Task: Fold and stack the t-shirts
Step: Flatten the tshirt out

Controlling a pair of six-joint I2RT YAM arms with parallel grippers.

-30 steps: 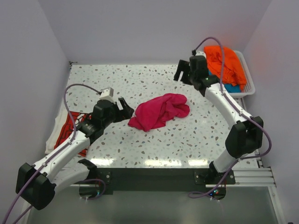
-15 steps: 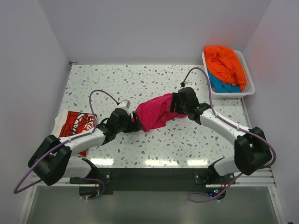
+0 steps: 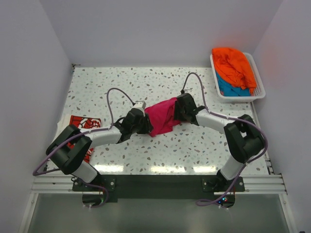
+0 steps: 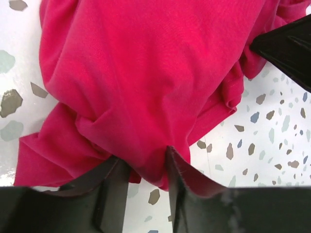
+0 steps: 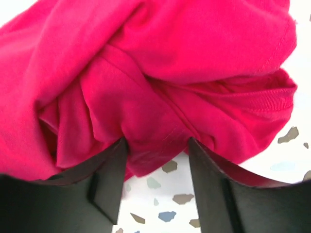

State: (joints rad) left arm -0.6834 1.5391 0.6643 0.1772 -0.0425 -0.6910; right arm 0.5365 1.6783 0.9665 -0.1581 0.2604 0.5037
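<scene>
Limp, light magenta t-shirt [image 3: 163, 116] wants holds at opposite edges: left pincer [image 4: 144, 160] closing on a fold; right pincer [image 5: 156, 143] straddles one, grip unclear

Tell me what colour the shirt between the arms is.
The shirt is plain magenta-pink, clearest in the left wrist view.

cannot read script on red shirt [image 3: 80, 122], partly covered by left arm [image 3: 102, 137]. see only a strip of teal shirt [image 3: 228, 90] under orange shirt [image 3: 233, 63]. lose magenta shirt [image 4: 146, 73] past edges of both wrist views.
</scene>
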